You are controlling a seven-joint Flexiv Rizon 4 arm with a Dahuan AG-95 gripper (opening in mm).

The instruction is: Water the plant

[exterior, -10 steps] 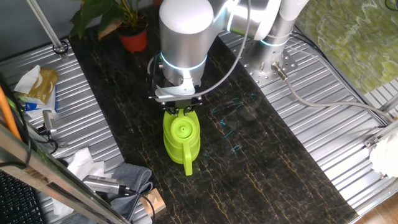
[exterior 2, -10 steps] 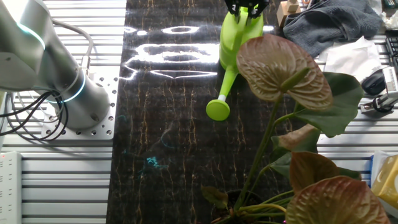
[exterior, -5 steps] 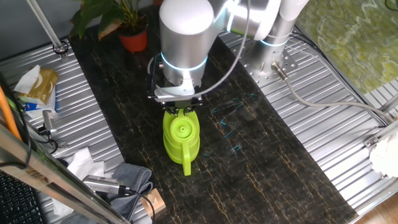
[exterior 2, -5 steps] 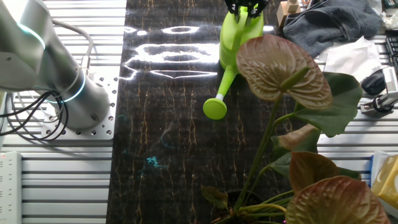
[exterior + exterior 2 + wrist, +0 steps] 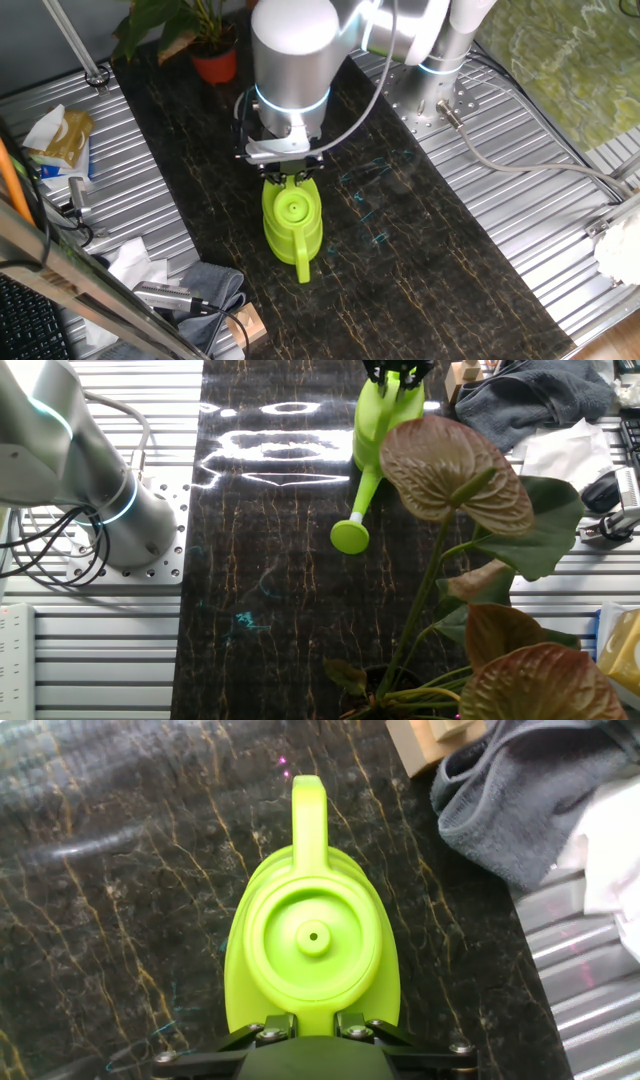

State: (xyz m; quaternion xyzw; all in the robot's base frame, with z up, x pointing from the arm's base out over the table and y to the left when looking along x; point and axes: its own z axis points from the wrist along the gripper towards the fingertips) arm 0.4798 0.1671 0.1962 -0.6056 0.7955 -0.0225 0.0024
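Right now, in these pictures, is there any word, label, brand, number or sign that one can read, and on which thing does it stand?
None can be read.
Green watering can: plain, no text shows.
Yellow packet at the table's edge: any print is too small and blurred to read.
Orange-red pot of the plant: no label shows.
Arm and pincer: no marking is legible.

Around my can (image 5: 292, 226) the dark slab (image 5: 420, 250) lies open toward the plant (image 5: 470, 560). A grey cloth (image 5: 530, 790) and wood block (image 5: 440, 740) crowd the spout-side edge; broad leaves overhang the pot (image 5: 216, 64).
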